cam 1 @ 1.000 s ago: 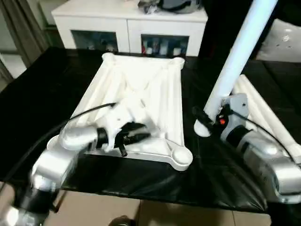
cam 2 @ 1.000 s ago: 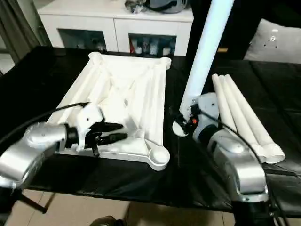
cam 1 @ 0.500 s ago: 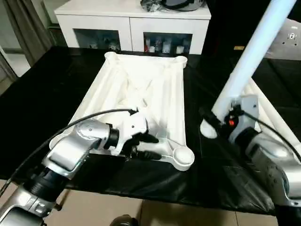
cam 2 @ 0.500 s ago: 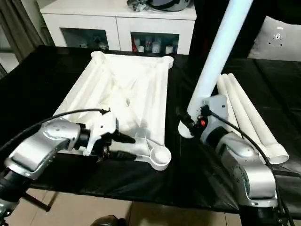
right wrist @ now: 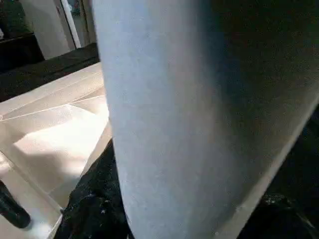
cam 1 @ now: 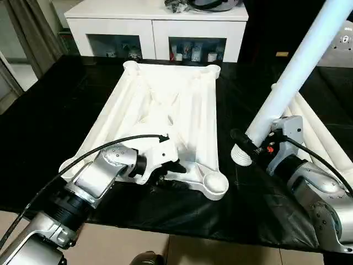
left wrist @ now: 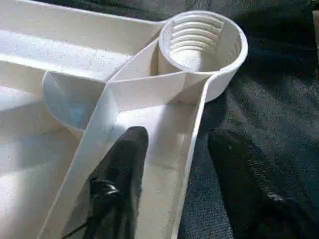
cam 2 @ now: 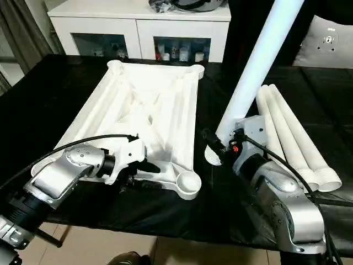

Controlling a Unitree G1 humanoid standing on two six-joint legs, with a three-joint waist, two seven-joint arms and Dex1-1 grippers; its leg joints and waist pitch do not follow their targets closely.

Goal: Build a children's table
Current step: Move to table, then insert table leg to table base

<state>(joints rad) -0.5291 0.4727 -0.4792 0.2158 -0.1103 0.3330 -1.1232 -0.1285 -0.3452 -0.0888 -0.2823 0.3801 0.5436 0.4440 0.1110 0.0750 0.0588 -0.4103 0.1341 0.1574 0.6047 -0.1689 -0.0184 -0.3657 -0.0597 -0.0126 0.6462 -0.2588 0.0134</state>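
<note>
I am lowering my left pincer (left wrist: 174, 199) over the upturned top's (cam 1: 165, 105) near rim beside the corner socket (left wrist: 202, 42), fingers apart astride it, while my right pincer (cam 1: 251, 144), clamped on a leg (cam 1: 292, 72), is holding it almost still to the right of the top.

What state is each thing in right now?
White plastic rectangular tabletop: upside down, ribbed underside up, no legs fitted.
Near corner socket: empty, threaded inside.
White tubular leg: held tilted by right hand, flared end just above black table cover.
Three spare white legs: lying side by side.
Left hand: straddling tabletop's near rim.
</note>
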